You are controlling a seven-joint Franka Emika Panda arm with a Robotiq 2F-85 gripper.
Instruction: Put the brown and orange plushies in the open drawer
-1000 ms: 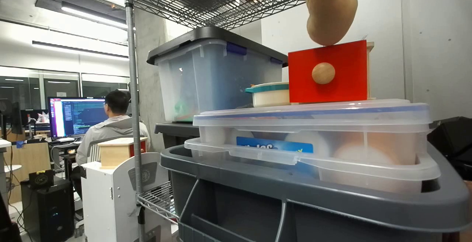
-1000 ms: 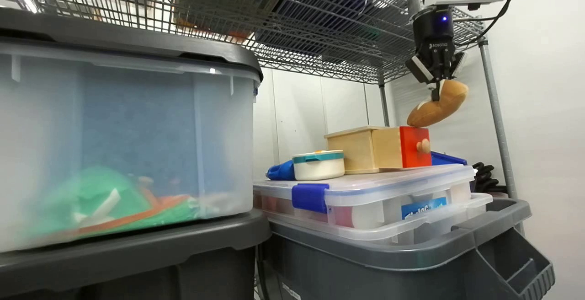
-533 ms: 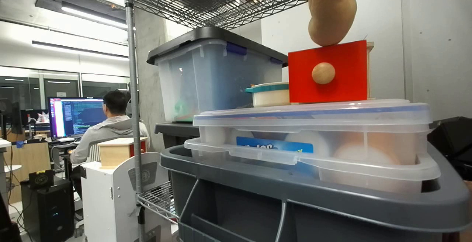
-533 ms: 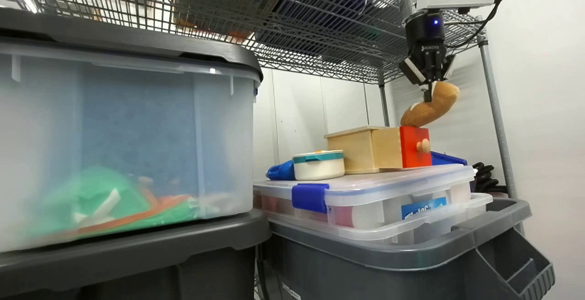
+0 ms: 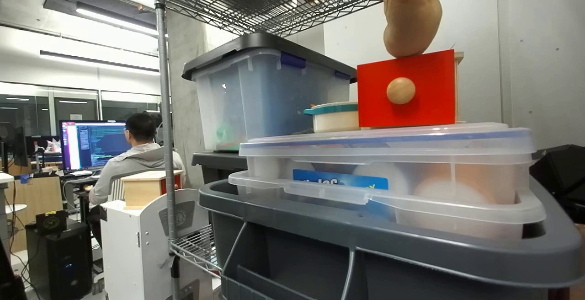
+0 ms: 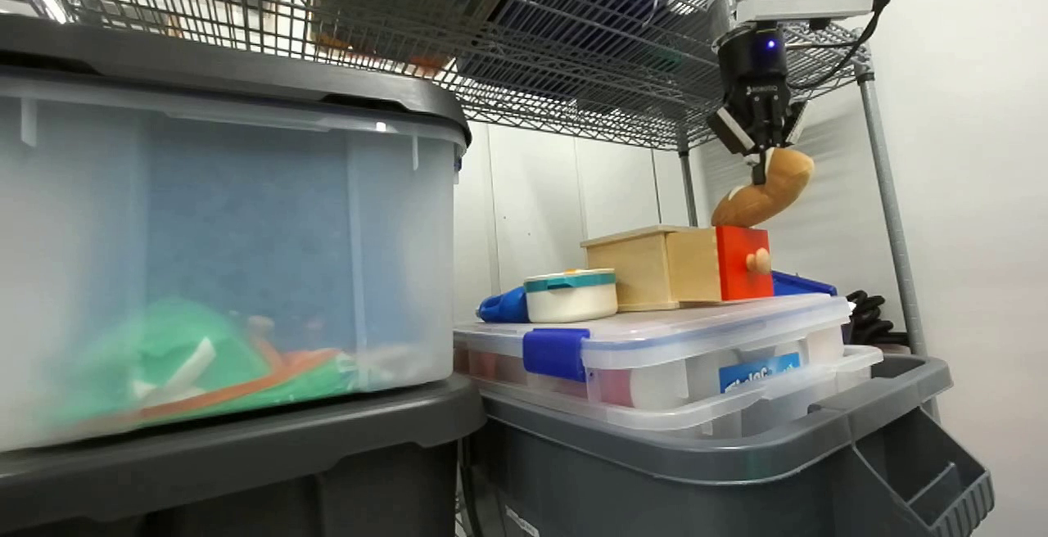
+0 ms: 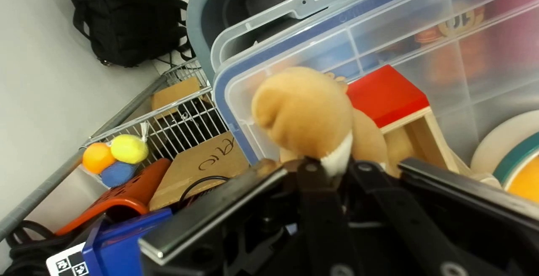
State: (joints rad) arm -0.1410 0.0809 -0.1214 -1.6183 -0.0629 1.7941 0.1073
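brown plushie [image 6: 768, 196], pinched in the gripper [image 7: 338, 169], lower end at top of the open drawer [image 6: 706, 265]

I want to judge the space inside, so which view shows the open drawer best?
The wrist view: it looks down into the open drawer, showing part of its inside, though the brown plushie covers some. Both exterior views hide the inside; they show the red front and knob, and an exterior view also its wooden side.
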